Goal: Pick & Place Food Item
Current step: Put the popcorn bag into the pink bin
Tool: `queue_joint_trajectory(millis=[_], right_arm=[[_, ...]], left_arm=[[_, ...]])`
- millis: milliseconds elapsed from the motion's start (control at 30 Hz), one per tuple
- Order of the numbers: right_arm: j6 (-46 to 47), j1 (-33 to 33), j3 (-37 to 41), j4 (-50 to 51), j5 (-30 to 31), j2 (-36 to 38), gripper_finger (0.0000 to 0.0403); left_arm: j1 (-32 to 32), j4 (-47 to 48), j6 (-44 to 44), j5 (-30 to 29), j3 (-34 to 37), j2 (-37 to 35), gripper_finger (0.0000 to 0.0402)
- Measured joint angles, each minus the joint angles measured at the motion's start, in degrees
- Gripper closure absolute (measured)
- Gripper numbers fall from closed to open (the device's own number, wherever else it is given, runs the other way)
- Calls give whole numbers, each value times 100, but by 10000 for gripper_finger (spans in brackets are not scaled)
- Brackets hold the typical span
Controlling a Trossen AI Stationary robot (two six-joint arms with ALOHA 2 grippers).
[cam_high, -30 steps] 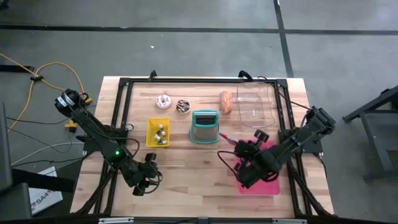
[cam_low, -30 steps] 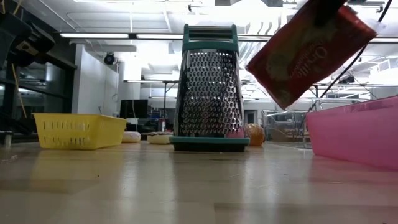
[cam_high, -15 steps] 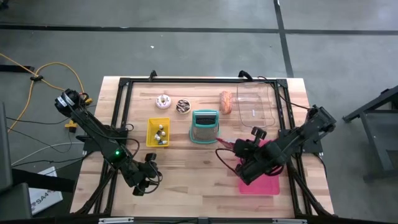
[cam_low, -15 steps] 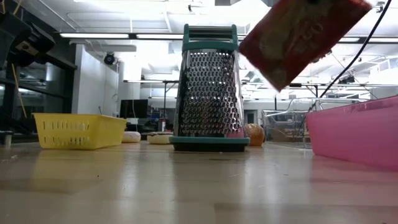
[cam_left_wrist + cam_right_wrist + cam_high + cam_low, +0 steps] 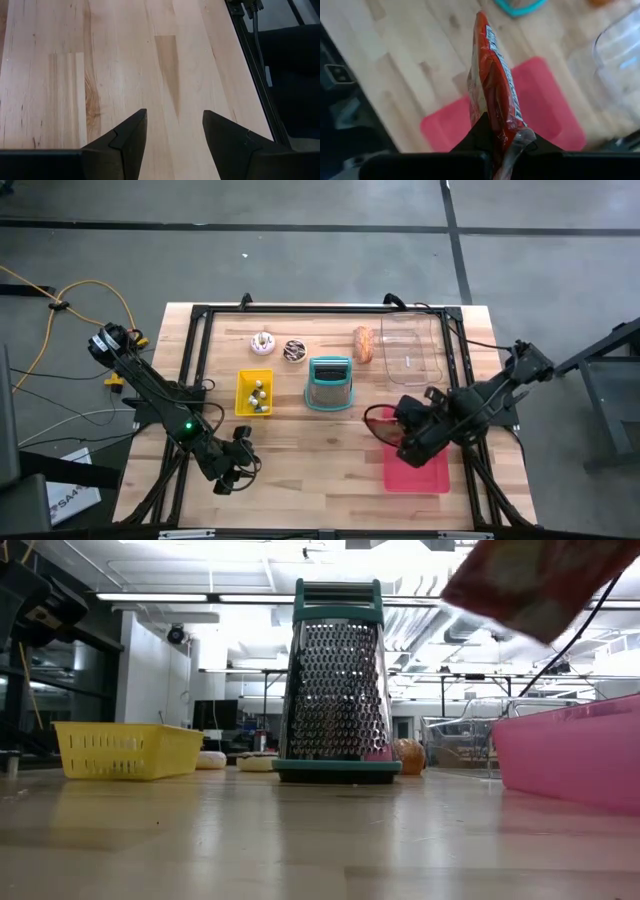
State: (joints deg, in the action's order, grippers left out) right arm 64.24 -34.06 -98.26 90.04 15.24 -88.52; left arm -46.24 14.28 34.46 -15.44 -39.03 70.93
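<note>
A red snack packet hangs in the air over the near right part of the table, with my right gripper shut on it. Seen from above, the packet sits just left of my right gripper, above the far left corner of the pink tray. In the low view only its lower part shows at the upper right. My left gripper waits open over bare wood near the front left, nothing between its fingers. My right gripper pinches the packet's sealed end between its two fingers. The fingers slant steeply down from the table's right side. The packet reaches out past the fingertips, edge-on to the wrist camera, lifted clear of tray and table.
A teal-framed box grater stands mid-table, left of the packet. A yellow basket is left of it. Along the far side lie two doughnuts, a bread roll and a clear container. Bare wood lies near the front edge.
My right gripper has risen with the packet and turned at the wrist, drifting a little toward the table's near right. The packet has gone up with it and tipped, most of it leaving the low view's top. More of the pink tray shows now.
</note>
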Motion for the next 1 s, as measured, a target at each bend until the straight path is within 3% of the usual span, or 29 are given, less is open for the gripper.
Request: queue_joint_trajectory(millis=[300, 633, 900, 1000], right_arm=[[1097, -370, 521, -6, -1113, 1, 392], [2002, -838, 1634, -88, -1325, -3, 392], [1880, -860, 2055, -1011, -2038, -8, 392], [1682, -862, 2055, -1047, -2022, -8, 392]], left_arm=[[-1, 0, 0, 0, 0, -2, 213], [0, 0, -20, 0, 0, -2, 213], [0, -2, -20, 0, 0, 0, 213], [0, 0, -20, 0, 0, 0, 213]])
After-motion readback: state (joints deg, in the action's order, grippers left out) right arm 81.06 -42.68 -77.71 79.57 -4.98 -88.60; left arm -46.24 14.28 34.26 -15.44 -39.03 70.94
